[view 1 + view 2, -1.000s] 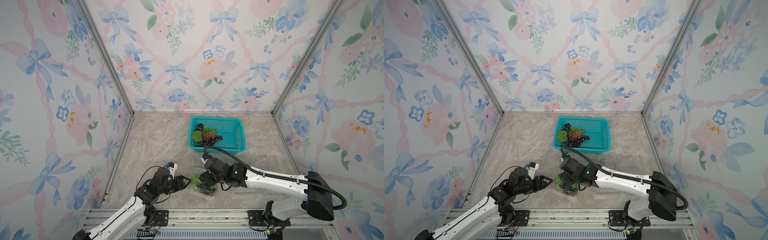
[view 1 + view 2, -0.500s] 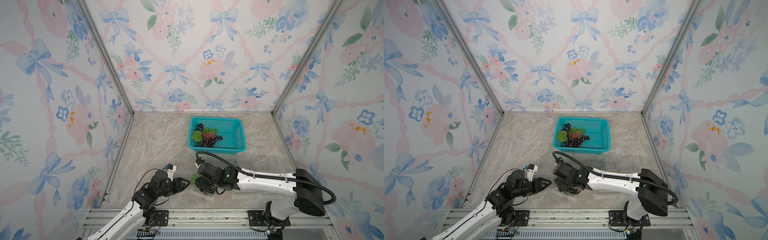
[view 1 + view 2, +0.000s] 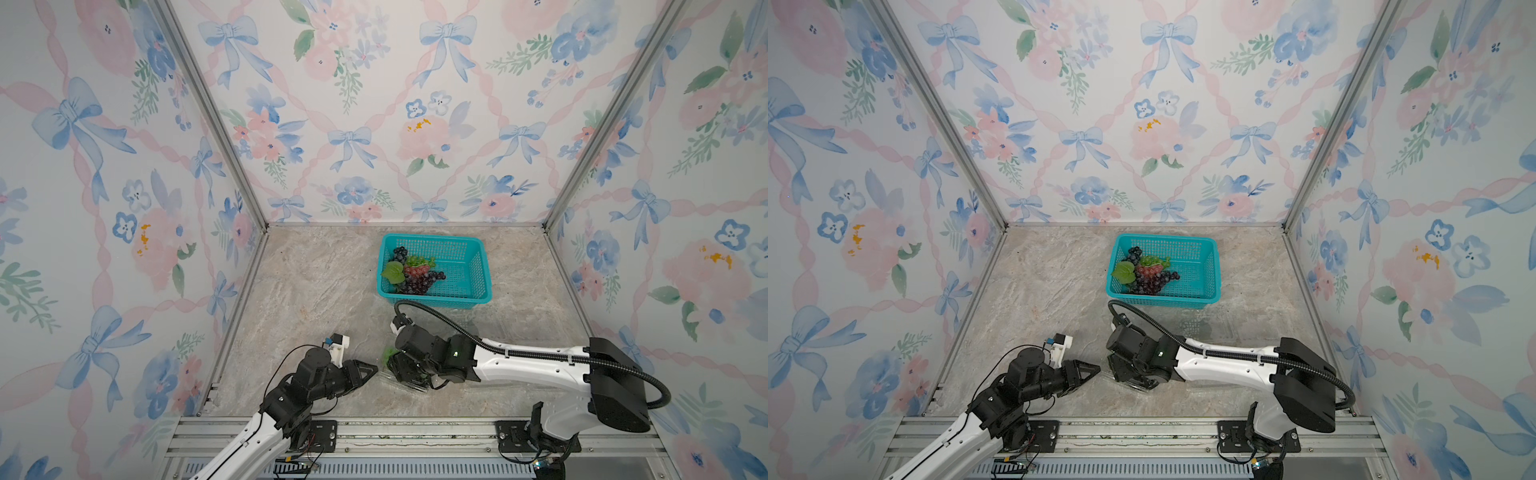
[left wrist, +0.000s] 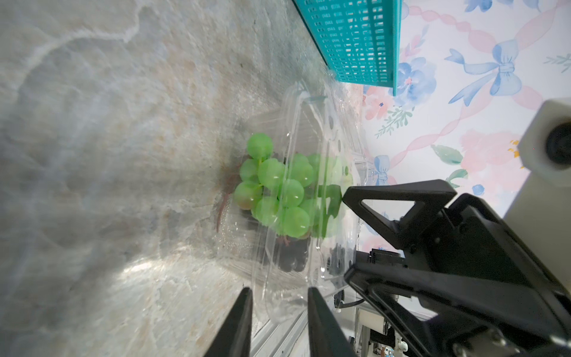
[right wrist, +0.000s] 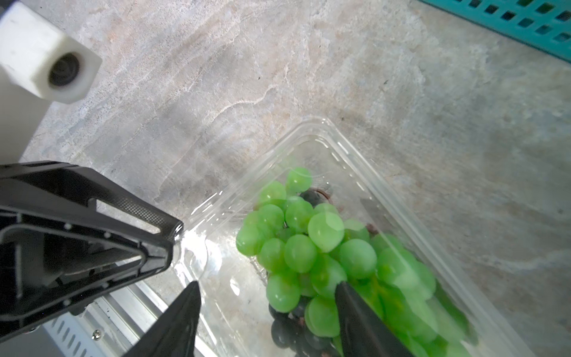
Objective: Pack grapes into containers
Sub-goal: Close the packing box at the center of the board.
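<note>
Grapes point(image 5: 324, 231) sit in container point(image 5: 355, 157) under right tool point(image 5: 266, 283), jaws wide. Left tool point(image 4: 278, 289) narrow astride its near corner lip; clamp unconfirmed. Light, thin, slick plastic; I'd pinch rim only.

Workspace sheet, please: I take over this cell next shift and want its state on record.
Surface: marbled stone-look tabletop.
Job's things: clear container holds green grapes over dark grapes; teal basket holds more bunches.
Clutter: nothing seen.
Grippers: left gripper, jaws slightly apart astride the container's edge; right gripper, jaws wide apart above the green grapes.
Cables: black hose along the right arm; thin cable looped by the left arm.
Surroundings: floral wallpaper walls; aluminium rails in front.
</note>
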Controlling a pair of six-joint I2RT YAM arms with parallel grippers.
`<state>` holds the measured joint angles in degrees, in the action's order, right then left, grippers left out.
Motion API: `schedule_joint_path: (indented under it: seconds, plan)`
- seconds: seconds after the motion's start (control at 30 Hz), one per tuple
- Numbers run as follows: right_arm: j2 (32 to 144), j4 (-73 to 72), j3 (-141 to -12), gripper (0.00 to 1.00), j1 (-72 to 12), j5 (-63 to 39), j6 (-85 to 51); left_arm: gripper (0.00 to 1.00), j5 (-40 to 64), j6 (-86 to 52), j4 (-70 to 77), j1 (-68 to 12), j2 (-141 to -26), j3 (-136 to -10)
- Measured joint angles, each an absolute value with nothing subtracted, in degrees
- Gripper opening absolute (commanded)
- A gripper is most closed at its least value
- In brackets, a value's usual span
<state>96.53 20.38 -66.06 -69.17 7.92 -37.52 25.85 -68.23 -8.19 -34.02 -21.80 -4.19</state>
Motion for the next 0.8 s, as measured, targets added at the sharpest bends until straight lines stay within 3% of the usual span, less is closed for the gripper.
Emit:
schedule_joint_path:
  seconds: [0.3, 0.47, 0.8]
  plan:
    - [96.8, 19.3, -66.0, 0.68, -69.2, 7.3, -38.0, 0.31, 26.7, -72.3, -5.9, -33.6, -18.6, -3.3]
    - [96.8, 19.2, -66.0, 0.69, -69.2, 7.3, -38.2, 0.24, 26.9, -73.6, -5.7, -33.3, -18.1, -3.2]
    - [97.0, 19.2, -66.0, 0.67, -69.1, 6.4, -38.2, 0.19, 24.0, -68.6, -12.9, -33.3, -25.8, -6.3]
